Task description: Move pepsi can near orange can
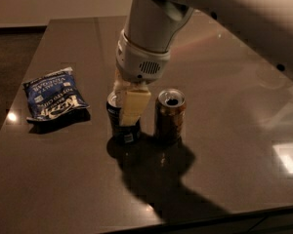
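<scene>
The pepsi can is dark navy with a silver top and stands upright at the table's middle, just left of the orange can. A narrow gap separates the two cans. My gripper comes down from above and is opening around the pepsi can. One cream finger covers the can's front and part of its top. The orange can is bronze-gold with an open silver top, upright and free. I cannot tell whether the pepsi can's base touches the table.
A flat blue chip bag lies to the left of the cans. The dark glossy table reaches its front edge near the bottom of the view. The arm's wide shadow falls in front of the cans.
</scene>
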Motion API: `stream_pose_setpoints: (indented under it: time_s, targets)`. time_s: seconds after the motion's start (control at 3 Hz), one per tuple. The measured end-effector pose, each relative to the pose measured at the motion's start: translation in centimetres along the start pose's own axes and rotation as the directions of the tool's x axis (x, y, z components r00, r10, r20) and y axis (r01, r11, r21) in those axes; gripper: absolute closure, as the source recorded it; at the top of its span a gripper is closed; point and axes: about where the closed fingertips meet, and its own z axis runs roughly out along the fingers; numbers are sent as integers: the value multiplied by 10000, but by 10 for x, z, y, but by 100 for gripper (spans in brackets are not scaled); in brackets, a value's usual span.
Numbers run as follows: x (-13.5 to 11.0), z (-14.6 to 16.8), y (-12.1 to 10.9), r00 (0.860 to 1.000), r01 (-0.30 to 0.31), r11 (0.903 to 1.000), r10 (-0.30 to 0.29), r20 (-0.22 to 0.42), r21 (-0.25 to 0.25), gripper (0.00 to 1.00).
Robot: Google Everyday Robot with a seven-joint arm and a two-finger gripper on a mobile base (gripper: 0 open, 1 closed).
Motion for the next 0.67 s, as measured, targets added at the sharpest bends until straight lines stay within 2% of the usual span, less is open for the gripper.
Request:
stream_pose_setpoints:
  time_s: [0.67]
  targets:
    - [19,0,-14,9981,-575,9983,574,243,43,20]
